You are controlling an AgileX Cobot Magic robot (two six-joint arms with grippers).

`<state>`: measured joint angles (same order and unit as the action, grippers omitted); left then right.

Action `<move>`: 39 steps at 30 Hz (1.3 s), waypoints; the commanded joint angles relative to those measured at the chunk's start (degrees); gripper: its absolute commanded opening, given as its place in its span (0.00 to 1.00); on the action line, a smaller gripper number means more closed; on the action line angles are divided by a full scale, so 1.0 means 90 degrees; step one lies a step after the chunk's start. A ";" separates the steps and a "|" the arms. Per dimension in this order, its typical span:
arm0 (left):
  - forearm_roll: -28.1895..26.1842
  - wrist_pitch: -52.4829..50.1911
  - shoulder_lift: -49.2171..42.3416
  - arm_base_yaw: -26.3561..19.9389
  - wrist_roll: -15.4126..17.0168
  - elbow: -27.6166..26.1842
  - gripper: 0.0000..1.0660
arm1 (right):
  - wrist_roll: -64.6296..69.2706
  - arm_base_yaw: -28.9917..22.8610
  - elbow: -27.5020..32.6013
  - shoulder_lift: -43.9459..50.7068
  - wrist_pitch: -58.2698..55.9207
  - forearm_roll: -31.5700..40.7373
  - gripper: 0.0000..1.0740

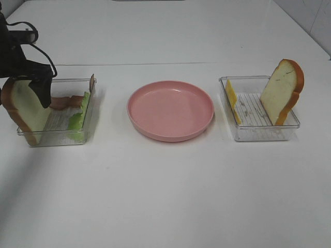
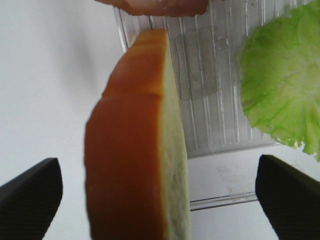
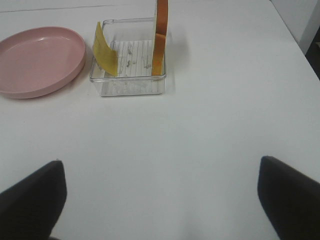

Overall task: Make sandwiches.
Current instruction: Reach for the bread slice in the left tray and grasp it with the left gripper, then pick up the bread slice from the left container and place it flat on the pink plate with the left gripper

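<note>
A white table (image 1: 165,201) fills the overhead view. At its middle sits a round pink plate (image 1: 170,135) with a low raised rim. On the left of the view, apart from the plate, stands a clear plastic tray (image 1: 54,138) (ribbed floor, straight walls). A second clear tray (image 1: 261,134) of the same kind stands just beside the plate's right edge. All three lie in one row.

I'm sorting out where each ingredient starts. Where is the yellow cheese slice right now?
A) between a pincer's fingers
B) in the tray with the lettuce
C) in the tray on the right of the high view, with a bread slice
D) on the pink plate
C: the cheese slice leans against one wall of the right tray, across from the upright bread slice.
</note>
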<state>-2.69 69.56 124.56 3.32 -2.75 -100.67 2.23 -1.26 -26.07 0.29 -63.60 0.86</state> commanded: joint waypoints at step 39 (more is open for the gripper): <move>0.0159 0.0662 -0.1165 0.0045 0.0535 -0.0013 0.00 | -0.0025 0.0025 0.0019 0.0153 0.0070 0.0013 0.92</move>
<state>-1.26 69.56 115.22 3.67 1.32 -100.73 2.23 -1.26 -26.07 0.29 -63.60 0.86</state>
